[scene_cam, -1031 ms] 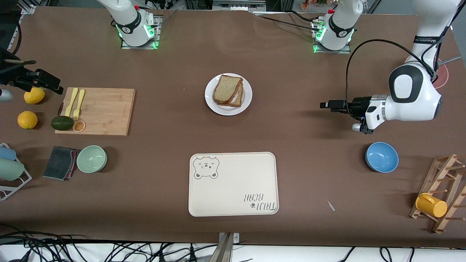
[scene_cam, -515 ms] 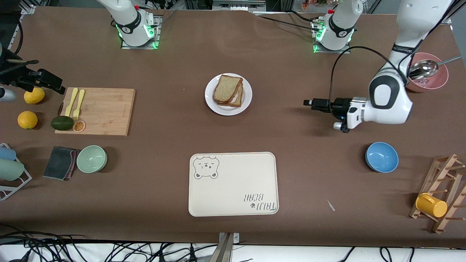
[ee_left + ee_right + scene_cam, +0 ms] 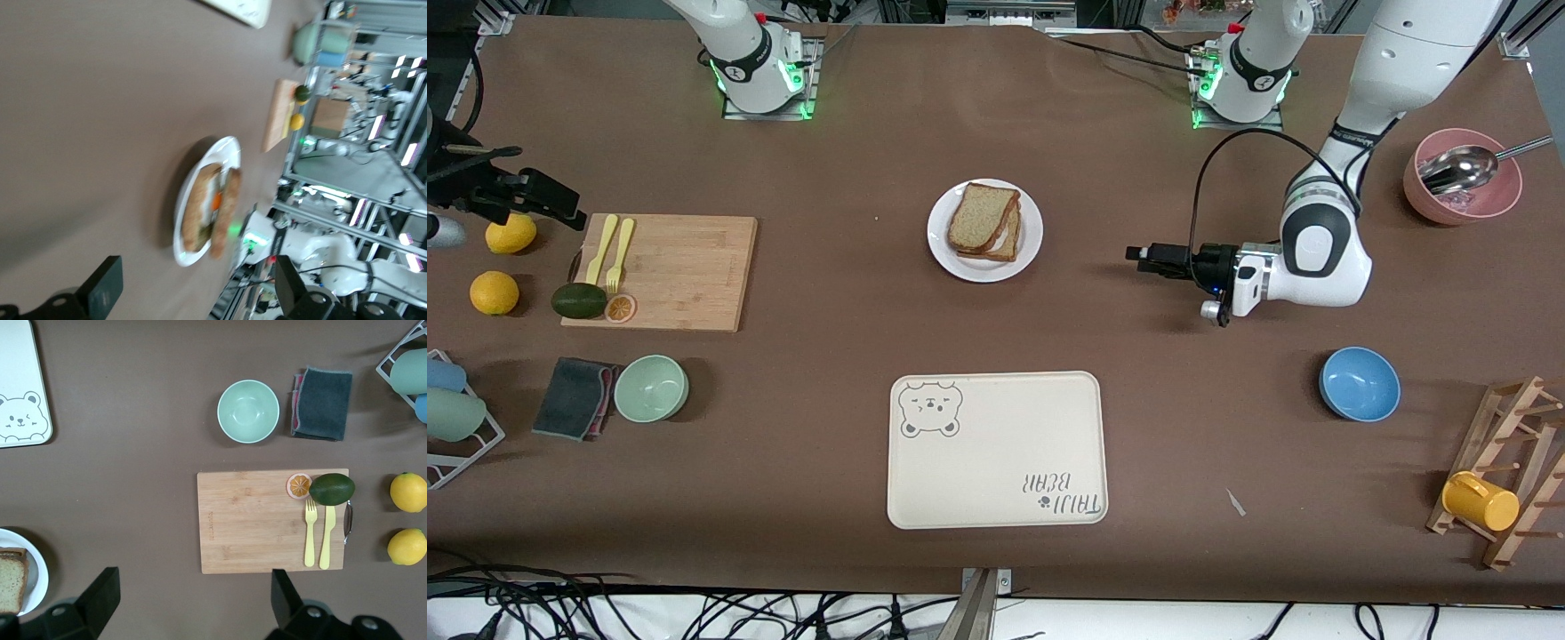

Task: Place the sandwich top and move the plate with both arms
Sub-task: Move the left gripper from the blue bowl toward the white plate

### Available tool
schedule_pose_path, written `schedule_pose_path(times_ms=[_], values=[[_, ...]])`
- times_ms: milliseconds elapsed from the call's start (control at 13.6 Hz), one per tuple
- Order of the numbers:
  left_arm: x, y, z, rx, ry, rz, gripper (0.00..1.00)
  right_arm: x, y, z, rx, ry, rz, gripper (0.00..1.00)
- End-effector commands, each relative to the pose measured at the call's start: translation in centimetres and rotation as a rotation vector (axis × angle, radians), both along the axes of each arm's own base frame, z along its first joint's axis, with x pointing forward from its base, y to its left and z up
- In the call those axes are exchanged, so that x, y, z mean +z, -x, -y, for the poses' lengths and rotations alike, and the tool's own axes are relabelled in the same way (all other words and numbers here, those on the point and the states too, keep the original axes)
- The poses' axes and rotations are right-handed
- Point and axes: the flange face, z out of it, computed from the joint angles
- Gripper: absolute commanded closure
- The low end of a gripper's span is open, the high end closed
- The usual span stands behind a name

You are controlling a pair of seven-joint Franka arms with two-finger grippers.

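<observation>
Both grippers wide open and empty: left gripper (image 3: 1138, 255) low over bare table beside plate (image 3: 1029, 249), lined up for the rim; right gripper (image 3: 560, 206) waiting over table's end; sandwich top (image 3: 980, 216) already seated on sandwich on plate.

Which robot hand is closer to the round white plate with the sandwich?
The left. The left gripper, open, is beside the round white plate, toward the left arm's end of the table. The right gripper, also open, is high over the inner edge of the wooden cutting board.
</observation>
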Motion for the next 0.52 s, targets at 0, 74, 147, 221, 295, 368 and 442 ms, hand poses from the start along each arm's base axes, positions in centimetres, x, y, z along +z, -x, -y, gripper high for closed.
schedule_pose_path(times_ms=[0,74,147,221,295,368,442], values=[[-0.1,0.4,3.4,0.066,-0.007,0.052,0.00,0.6,-0.1,-0.1,-0.001,-0.014,-0.001,0.00],[-0.4,0.5,4.5,0.088,-0.020,0.057,0.00,0.6,0.0,-0.1,-0.001,-0.014,-0.001,0.00],[-0.6,0.6,5.4,0.114,-0.034,0.060,0.00,0.6,0.0,-0.1,-0.001,-0.014,-0.003,0.00],[-0.6,0.4,6.0,0.132,-0.059,0.075,0.00,0.6,0.0,-0.1,-0.001,-0.014,-0.003,0.00],[-0.5,0.1,6.5,0.132,-0.076,0.089,0.00,0.6,0.0,-0.1,-0.001,-0.014,-0.003,0.00],[0.0,-0.1,7.8,0.114,-0.081,0.100,0.00,0.6,0.0,-0.1,-0.001,-0.014,-0.003,0.00],[-0.1,-0.2,8.0,0.128,-0.100,0.099,0.00,0.6,0.0,-0.1,-0.001,-0.014,-0.003,0.00]])
